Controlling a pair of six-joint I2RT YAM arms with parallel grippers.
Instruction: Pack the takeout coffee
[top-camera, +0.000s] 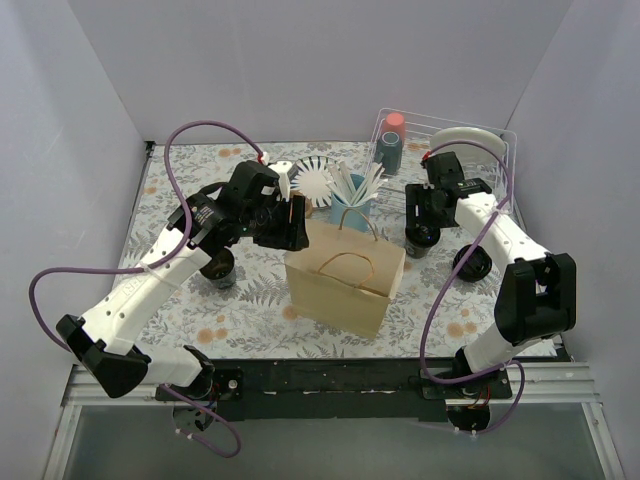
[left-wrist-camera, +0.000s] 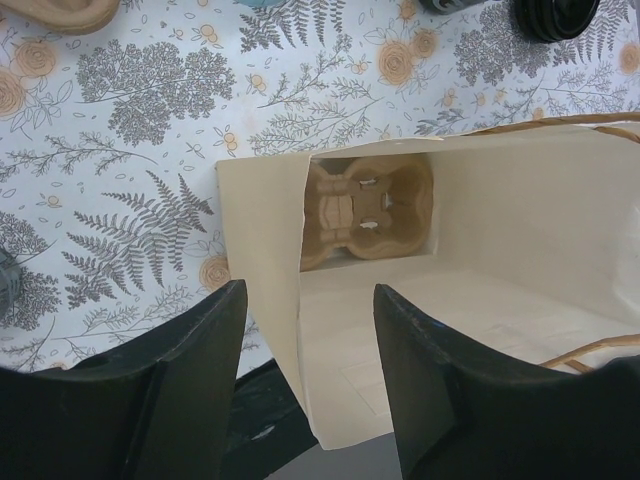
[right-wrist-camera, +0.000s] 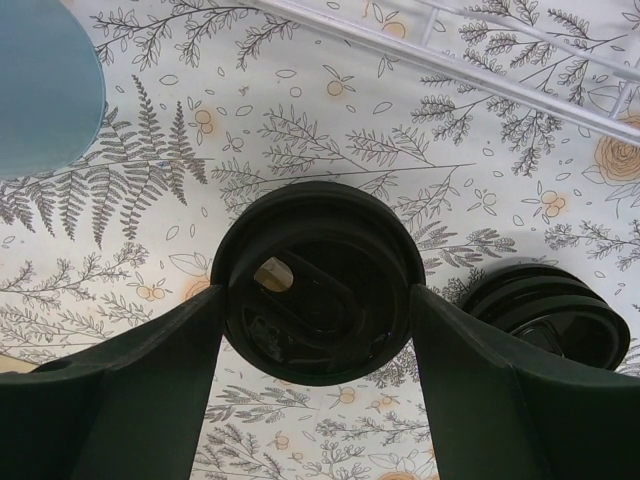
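Note:
A brown paper bag (top-camera: 345, 275) stands open mid-table. In the left wrist view a cardboard cup carrier (left-wrist-camera: 368, 210) lies at the bag's bottom (left-wrist-camera: 480, 200). My left gripper (top-camera: 290, 225) is open above the bag's left rim, and its fingers (left-wrist-camera: 190, 380) straddle the bag's side wall (left-wrist-camera: 310, 330). My right gripper (top-camera: 420, 222) is over a black-lidded coffee cup (top-camera: 421, 242) right of the bag. Its fingers (right-wrist-camera: 150, 380) press both sides of the lid (right-wrist-camera: 318, 280). A stack of black lids (top-camera: 470, 262) stands beside it, also in the right wrist view (right-wrist-camera: 550, 320). A second cup (top-camera: 218, 268) stands left of the bag.
A blue holder (top-camera: 348, 208) with white stirrers and a white lid stands behind the bag. A white wire rack (top-camera: 480, 150) at the back right holds a grey cup and a red cup. Walls close in the table on three sides.

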